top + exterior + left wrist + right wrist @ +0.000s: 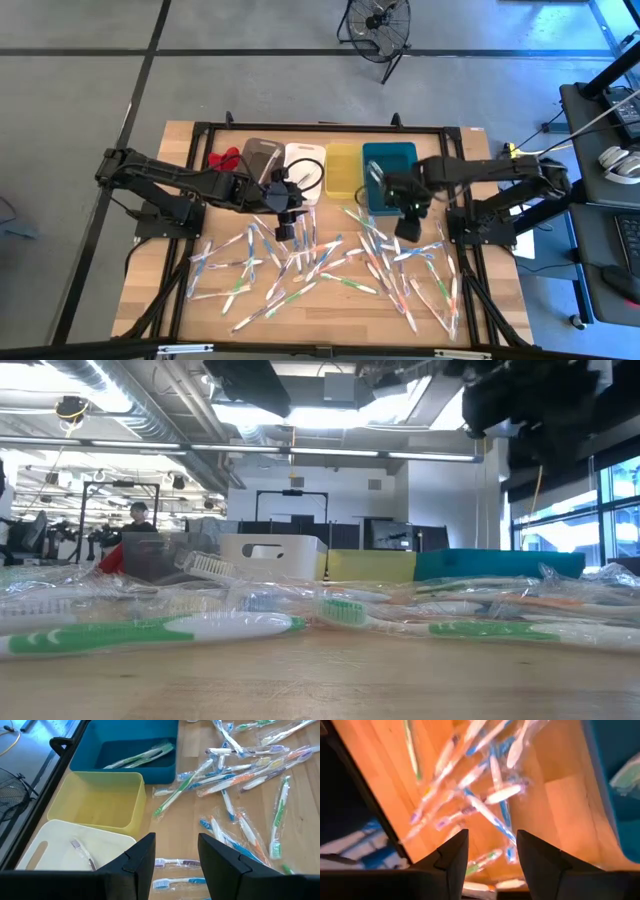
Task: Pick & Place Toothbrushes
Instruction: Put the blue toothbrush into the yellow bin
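Nearest the front edge of the wooden tabletop [150, 300] lies a bare strip of wood. Just beyond it the toothbrushes [330, 265] are scattered in clear wrappers across the middle, reaching close to the right edge; a green-and-white one [150, 630] lies closest in the low view.

Over the far side of that scatter the left gripper [285, 228] hangs, jaws parted with nothing between them. The right gripper [407, 228] hangs over the right part of the spread, just in front of the teal bin [390, 175]; its jaws stand apart and empty too.

Along the far edge four bins sit side by side, touching: grey bin [260, 158], white bin [305, 165], yellow bin [342, 168], then teal. A couple of wrapped brushes lie in the teal one, one in the white. A small red object [224, 158] sits beside the grey bin.
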Controlling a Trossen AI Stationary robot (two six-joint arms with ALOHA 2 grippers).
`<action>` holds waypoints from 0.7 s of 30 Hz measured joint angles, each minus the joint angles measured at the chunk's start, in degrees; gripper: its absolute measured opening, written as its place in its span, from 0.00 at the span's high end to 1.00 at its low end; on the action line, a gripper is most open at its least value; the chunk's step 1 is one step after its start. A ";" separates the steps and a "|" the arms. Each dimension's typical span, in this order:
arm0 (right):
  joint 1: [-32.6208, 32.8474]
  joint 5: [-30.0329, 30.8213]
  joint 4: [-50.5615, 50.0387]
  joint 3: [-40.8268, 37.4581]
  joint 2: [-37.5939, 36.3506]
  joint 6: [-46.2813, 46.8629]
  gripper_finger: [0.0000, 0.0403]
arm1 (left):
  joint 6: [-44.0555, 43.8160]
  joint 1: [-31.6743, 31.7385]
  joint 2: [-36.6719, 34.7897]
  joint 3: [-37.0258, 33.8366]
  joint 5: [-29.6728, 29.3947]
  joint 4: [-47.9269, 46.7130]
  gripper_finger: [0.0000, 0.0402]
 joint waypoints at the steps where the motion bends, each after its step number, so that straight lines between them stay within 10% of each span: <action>1: 1.78 1.61 -0.21 0.00 -0.01 0.84 0.59 | 0.00 -0.21 0.00 0.00 0.02 0.00 0.64; 8: 12.04 13.66 -0.64 -2.09 0.01 8.82 0.56 | 0.00 -1.80 0.00 0.00 0.02 0.00 0.64; 21: 22.83 16.76 7.74 -13.32 0.01 15.71 0.38 | -2.57 -2.62 -0.01 0.00 -0.18 0.81 0.64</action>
